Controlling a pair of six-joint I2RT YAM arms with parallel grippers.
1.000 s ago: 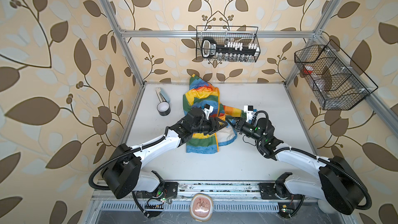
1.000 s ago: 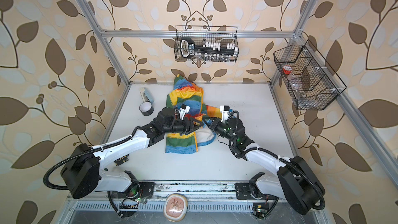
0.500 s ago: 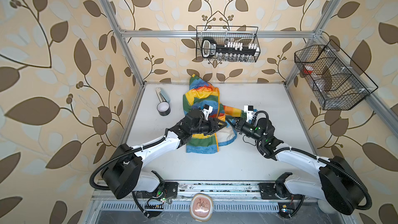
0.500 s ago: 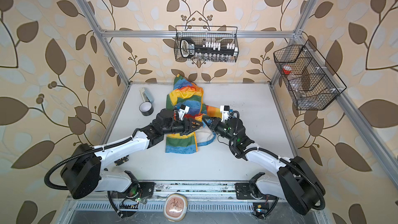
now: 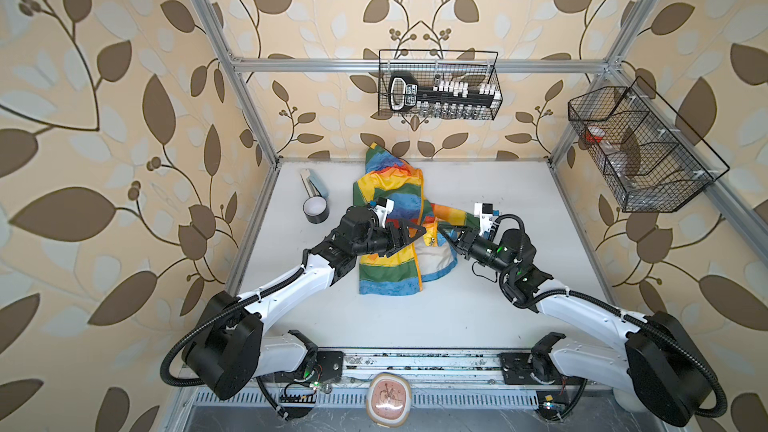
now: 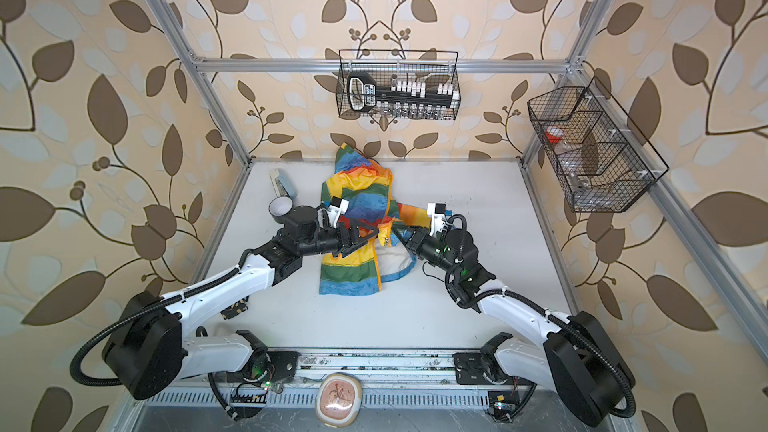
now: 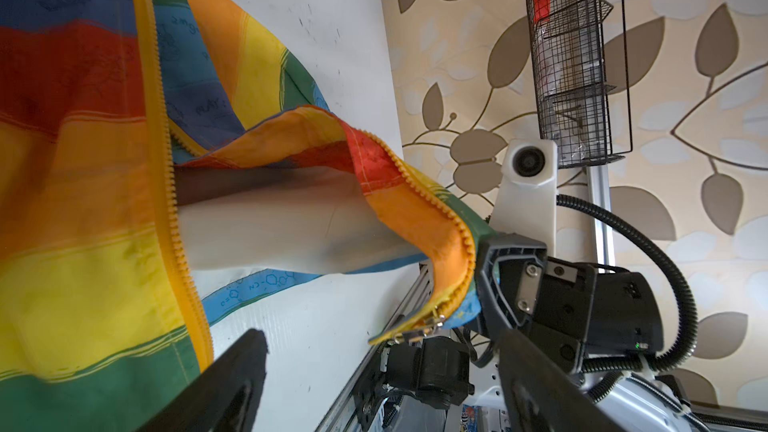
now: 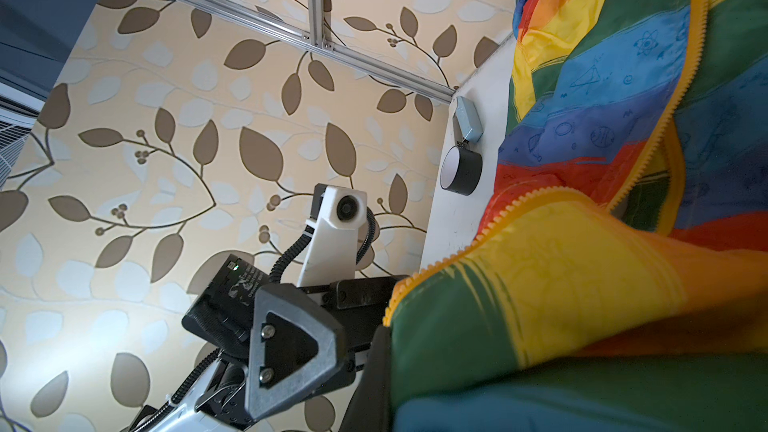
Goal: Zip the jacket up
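Holding the left gripper [image 5: 409, 232] released, black jaws spread wide with nothing between them and both the bare white tabletop [image 7: 316, 326] and the table's front edge showing in the gap along the bottom edge of the left wrist view. Hovering it at the centre of both top views, over one front panel of the small, thin rainbow-striped fabric jacket [image 5: 390, 272], probably readying for a grasp near that panel's orange toothed zipper edge [image 7: 166, 201]; not telling whether touching the cloth.

Clenching the right gripper [image 7: 478, 280] on the lower corner of the opposite front panel, right of centre in the left wrist view. Holding that corner raised off the table, with its teeth curling upward and the small silver metal zipper fitting [image 7: 428, 324] dangling at the end, seemingly presenting it toward the open jaws for mating the two zipper ends.

Leaving the rest of the jacket lying mid-table, hood toward the back wall at upper centre of both top views, white lining showing in the open front, zipper not yet joined.

Leaving the black roll of tape [image 5: 316, 211] at the table's upper left, well apart from both grippers.
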